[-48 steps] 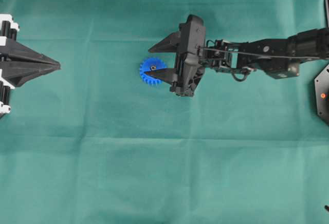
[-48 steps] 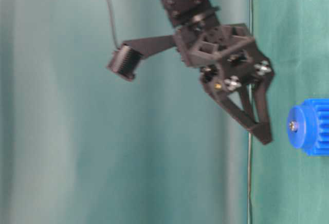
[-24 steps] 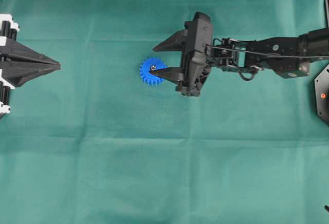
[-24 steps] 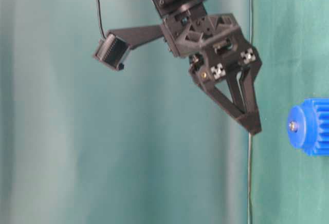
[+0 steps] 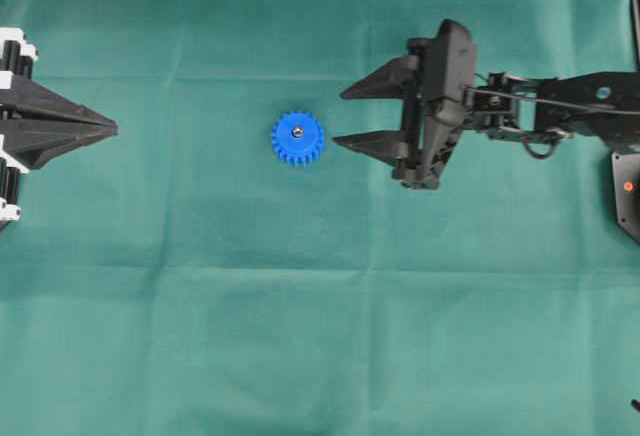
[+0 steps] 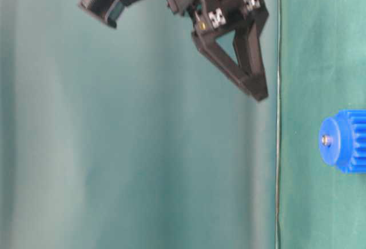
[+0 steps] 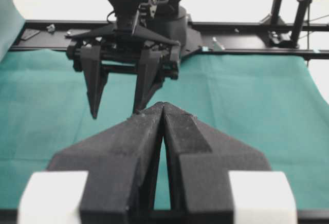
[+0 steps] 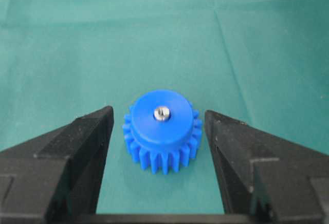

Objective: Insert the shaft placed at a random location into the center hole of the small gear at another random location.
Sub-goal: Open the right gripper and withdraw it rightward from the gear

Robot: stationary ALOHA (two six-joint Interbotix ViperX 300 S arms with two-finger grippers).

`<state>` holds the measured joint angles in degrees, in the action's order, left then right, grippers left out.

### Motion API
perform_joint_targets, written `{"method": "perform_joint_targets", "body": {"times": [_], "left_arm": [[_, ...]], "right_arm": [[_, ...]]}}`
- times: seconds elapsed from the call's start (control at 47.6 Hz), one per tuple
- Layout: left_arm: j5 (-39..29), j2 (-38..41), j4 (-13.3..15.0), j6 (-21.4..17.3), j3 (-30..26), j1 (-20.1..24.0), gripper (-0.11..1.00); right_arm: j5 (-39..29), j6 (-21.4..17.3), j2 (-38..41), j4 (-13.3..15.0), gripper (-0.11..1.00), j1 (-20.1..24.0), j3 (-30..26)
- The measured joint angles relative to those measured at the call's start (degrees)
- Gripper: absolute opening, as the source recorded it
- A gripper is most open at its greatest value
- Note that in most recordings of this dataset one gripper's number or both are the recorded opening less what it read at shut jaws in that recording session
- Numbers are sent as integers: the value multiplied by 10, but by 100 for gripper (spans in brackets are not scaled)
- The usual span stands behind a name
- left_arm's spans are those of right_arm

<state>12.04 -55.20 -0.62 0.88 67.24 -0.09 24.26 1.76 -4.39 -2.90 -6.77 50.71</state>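
Compared with a second ago: right end effector (image 5: 338,116) now drawn back toward the right of the overhead view, clear of the small gear (image 5: 297,138), no longer with one fingertip over its blue face. In the table-level view, same end effector (image 6: 258,92) higher than before, well apart from the gear. Gear itself unmoved. Left end effector (image 5: 112,130) unchanged at the left edge.

Right arm stretched in from the right side, wrist roughly level in the overhead view, fingers pointing left toward the gear, spread wide with nothing between them. From the right wrist camera, gear framed in the gap between the two black fingers (image 8: 82,142), touching neither. Left end effector parked, its two fingers pressed together tip to tip, holding nothing.

Count: one small gear, one shaft (image 8: 161,113), two arms. Gear resting flat on the green desk (image 5: 300,336) near the middle of the overhead view, hub up. Shaft seated upright in the center hole, its shiny end showing just above the hub.
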Motion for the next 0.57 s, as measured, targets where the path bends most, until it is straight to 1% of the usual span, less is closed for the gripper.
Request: {"method": "perform_joint_targets", "body": {"times": [0.294, 0.568], "left_arm": [[0, 0, -1, 0, 0, 0, 0], [0, 0, -1, 0, 0, -1, 0]], "right_arm": [[0, 0, -41, 0, 70, 2, 29], [0, 0, -45, 0, 71, 4, 30]]}}
